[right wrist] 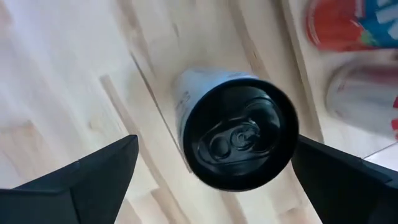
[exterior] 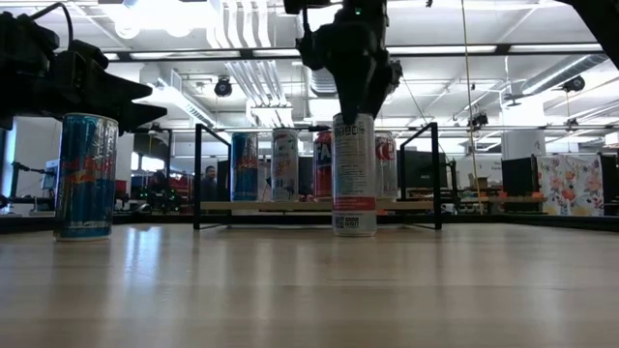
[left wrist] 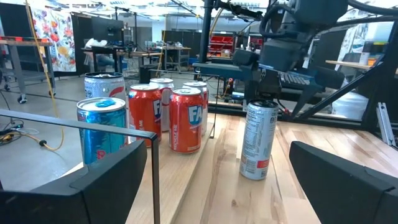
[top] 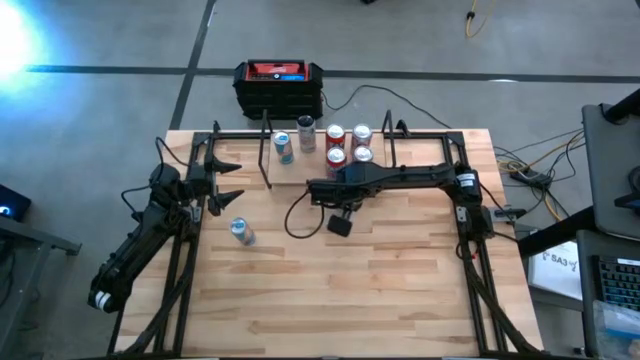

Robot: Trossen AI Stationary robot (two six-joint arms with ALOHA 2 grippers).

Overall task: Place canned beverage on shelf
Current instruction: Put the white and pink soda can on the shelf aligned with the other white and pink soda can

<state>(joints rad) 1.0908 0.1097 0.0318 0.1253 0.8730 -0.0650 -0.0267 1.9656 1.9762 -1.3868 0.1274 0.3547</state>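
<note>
A tall white can (exterior: pixel 354 174) stands upright on the table just in front of the shelf (exterior: pixel 290 206); it also shows in the left wrist view (left wrist: pixel 257 140). In the high view the right arm hides it. My right gripper (right wrist: pixel 214 146) hovers open over its dark top (right wrist: pixel 239 134), pointing down, a finger on either side and clear of the can. Several cans stand on the shelf (top: pixel 310 170), red ones (left wrist: pixel 185 118) and a blue one (left wrist: pixel 101 127). Another blue can (top: pixel 240 232) stands on the table's left part. My left gripper (top: pixel 225 180) waits open and level at the left edge.
A black-and-red box (top: pixel 278 85) sits beyond the table's far edge. The shelf's black rod uprights (top: pixel 265 150) rise at both ends. A black cable loop (top: pixel 300 215) hangs from the right arm. Bare wood lies in the table's near half.
</note>
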